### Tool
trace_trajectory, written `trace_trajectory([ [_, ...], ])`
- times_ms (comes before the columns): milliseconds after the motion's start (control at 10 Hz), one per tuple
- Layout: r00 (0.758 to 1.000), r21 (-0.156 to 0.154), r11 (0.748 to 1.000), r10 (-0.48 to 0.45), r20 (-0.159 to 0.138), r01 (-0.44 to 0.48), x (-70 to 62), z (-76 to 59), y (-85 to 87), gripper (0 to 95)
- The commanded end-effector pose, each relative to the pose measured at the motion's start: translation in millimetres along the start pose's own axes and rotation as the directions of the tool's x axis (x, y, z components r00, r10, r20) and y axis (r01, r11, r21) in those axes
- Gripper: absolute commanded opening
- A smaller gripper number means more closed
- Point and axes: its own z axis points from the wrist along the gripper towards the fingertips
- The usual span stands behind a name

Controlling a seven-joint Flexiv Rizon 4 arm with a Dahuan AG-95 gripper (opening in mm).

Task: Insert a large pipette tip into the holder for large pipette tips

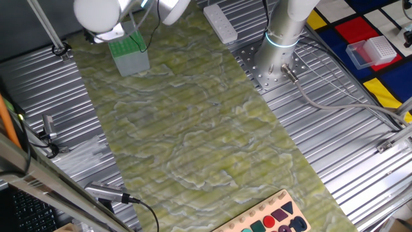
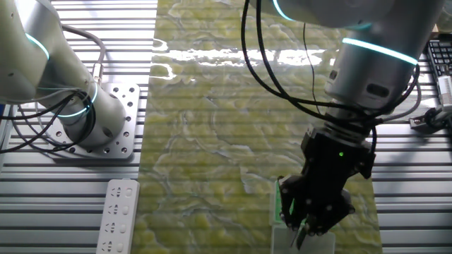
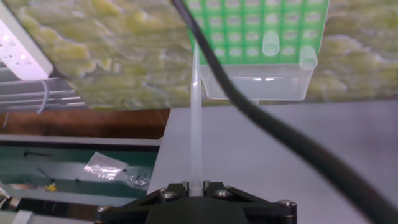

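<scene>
Over holder [image 3: 258,31] edge, end effector [image 3: 194,186] gripping tip [image 3: 196,118]

holder for large pipette tips [image 1: 131,53] on the mat [image 1: 193,129], power strip [image 1: 220,24] at the mat's edge, puzzle board [image 1: 273,219] at its opposite end

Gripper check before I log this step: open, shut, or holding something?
Gripper: shut on the large pipette tip, held over the holder's green grid.

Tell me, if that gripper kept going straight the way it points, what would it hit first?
Probably the green-topped holder. The gripper holds a pale pipette tip pointing at the holder's near-left edge, so the tip would arrive first; depth is hard to judge.
</scene>
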Motion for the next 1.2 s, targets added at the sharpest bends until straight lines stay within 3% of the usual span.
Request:
trace_trajectory([
  [100, 1.000, 0.006, 1.000, 0.000, -0.008, 0.000, 6.2, 7.7, 2.1, 0.0],
  [600, 0.998, 0.009, 1.000, -0.004, -0.070, 0.005, 12.7, 15.8, 2.7, 0.0],
  [1200, 0.997, 0.012, 1.000, 0.001, -0.080, 0.000, 9.6, 19.0, -1.5, 0.0],
])
